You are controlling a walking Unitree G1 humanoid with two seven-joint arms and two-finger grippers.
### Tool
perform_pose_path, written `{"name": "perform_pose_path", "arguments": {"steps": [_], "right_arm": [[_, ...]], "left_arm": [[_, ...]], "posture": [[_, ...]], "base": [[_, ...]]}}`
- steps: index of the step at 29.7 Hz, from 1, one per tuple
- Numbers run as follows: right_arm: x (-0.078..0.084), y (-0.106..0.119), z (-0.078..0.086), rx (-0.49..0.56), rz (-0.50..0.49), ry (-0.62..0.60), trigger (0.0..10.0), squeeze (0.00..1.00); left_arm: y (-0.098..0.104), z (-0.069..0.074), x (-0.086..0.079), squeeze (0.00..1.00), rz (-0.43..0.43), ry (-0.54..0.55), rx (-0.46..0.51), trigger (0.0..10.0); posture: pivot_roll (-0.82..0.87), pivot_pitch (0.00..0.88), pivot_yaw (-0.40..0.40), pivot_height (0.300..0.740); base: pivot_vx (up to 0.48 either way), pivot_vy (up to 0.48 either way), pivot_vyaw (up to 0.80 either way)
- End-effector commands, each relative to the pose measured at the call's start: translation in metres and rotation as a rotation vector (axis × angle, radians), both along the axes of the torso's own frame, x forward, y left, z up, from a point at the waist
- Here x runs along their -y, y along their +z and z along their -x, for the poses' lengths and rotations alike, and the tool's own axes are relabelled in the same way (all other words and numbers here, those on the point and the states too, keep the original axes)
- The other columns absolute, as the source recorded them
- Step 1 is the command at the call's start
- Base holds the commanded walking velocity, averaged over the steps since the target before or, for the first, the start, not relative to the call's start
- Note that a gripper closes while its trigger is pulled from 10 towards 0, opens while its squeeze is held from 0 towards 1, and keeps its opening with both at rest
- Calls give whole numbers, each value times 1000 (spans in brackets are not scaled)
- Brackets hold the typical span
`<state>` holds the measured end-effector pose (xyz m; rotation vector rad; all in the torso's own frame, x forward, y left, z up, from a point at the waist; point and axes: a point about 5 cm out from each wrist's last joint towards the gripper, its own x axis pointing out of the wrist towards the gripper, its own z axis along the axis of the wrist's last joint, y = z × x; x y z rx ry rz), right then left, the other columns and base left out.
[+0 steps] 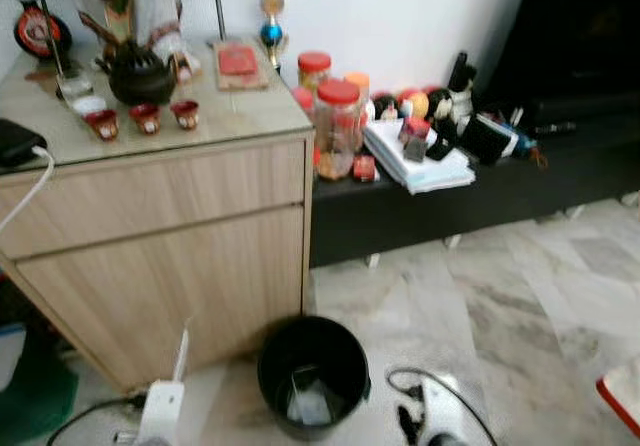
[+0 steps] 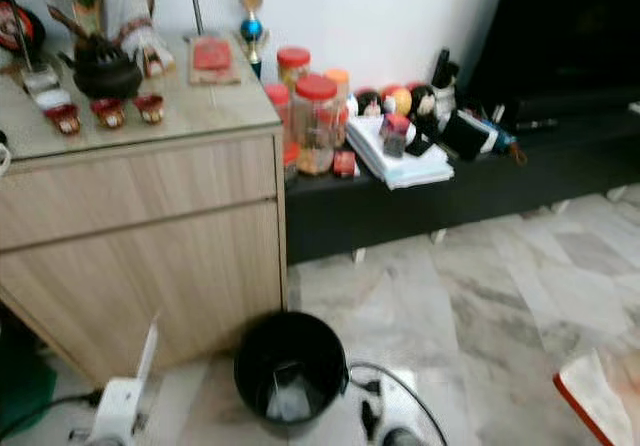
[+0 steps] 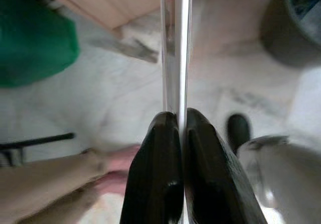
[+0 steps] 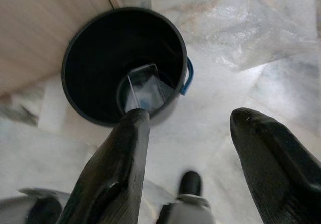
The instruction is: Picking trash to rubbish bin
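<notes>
A black round rubbish bin [image 1: 312,374] stands on the marble floor in front of the wooden cabinet. A clear plastic piece [image 4: 143,86] lies at its bottom. My left gripper [image 3: 181,121] is low at the bin's left, shut on a thin flat pale strip [image 3: 175,53] seen edge-on; the strip [image 1: 183,351] sticks up from it. My right gripper [image 4: 190,121] hangs open just right of the bin and a little above its rim, with nothing between its fingers [image 4: 118,169].
The light wooden cabinet [image 1: 170,246] carries a teapot and small red cups. A low black bench [image 1: 470,191] holds jars, papers and clutter. A green object [image 3: 35,43] lies on the floor at left. A red-edged item [image 1: 620,396] sits at far right.
</notes>
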<state>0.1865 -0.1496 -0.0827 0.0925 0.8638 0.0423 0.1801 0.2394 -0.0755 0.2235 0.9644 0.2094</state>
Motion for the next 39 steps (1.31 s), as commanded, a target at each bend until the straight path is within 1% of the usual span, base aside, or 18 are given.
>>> {"name": "perform_pose_path", "arguments": {"steps": [1, 10, 17, 21, 23, 24, 27, 29, 30, 33, 35, 36, 38, 39], "right_arm": [[12, 1, -1, 5, 20, -29, 10000, 0], [11, 1, -2, 5, 16, -33, 10000, 0], [10, 2, -3, 6, 8, -37, 10000, 0], [10, 2, -3, 11, 12, -26, 10000, 0], [10, 2, -3, 8, 14, -26, 10000, 0], [10, 2, -3, 8, 16, -24, 10000, 0], [10, 2, -4, 10, 19, -21, 10000, 0], [10, 3, -5, 11, 22, -17, 10000, 0], [10, 4, -7, 15, 21, -10, 10000, 0], [9, 5, -9, 22, 20, -3, 10000, 0], [7, 10, -18, 50, 8, 19, 10000, 0], [4, 16, -29, 82, 3, 50, 10000, 0], [3, 17, -31, 88, 3, 56, 10000, 0], [2, 19, -34, 86, 30, 84, 10000, 0]], "left_arm": [[0, -4, 8, 0, 11, -17, 5, 10000], [0, -4, 9, 0, 18, -15, 5, 10000], [-1, -4, 9, 0, 32, -25, 3, 10000], [-1, -4, 12, 0, 57, -37, 0, 10000], [-2, -4, 14, 0, 81, -56, -2, 10000], [-1, -5, 17, 0, 86, -91, 6, 10000], [0, -8, 17, 0, 69, -118, 13, 10000], [3, -14, 17, 0, 57, -140, 30, 10000], [6, -19, 18, 0, 55, -161, 46, 10000], [9, -25, 19, 0, 57, -179, 61, 10000], [17, -40, 26, 0, 63, -248, 109, 10000], [26, -56, 35, 0, 69, -317, 156, 10000], [28, -58, 37, 0, 70, -328, 164, 10000], [31, -64, 42, 0, 77, -350, 179, 10000]], "posture": [[-15, 22, -25, 740], [-8, 20, -30, 740], [-8, 20, -29, 740], [-7, 15, -27, 740], [-7, 15, -27, 740], [-7, 5, -25, 740], [-7, 5, -25, 740], [-9, 0, -24, 740], [-6, 0, -27, 740], [-6, 0, -27, 740], [-3, 0, -29, 740], [-9, 0, -30, 740], [-9, 0, -30, 740], [-10, 0, -34, 740]], "base": [[296, 0, 0], [297, 0, 0], [297, 0, -731], [279, 0, 0], [122, 0, 0], [0, 0, 0], [0, 0, 0], [0, 0, 0], [0, 0, 0], [0, 0, 0], [0, 0, 0], [0, 0, 0], [0, 0, 0], [0, 0, 0]]}}
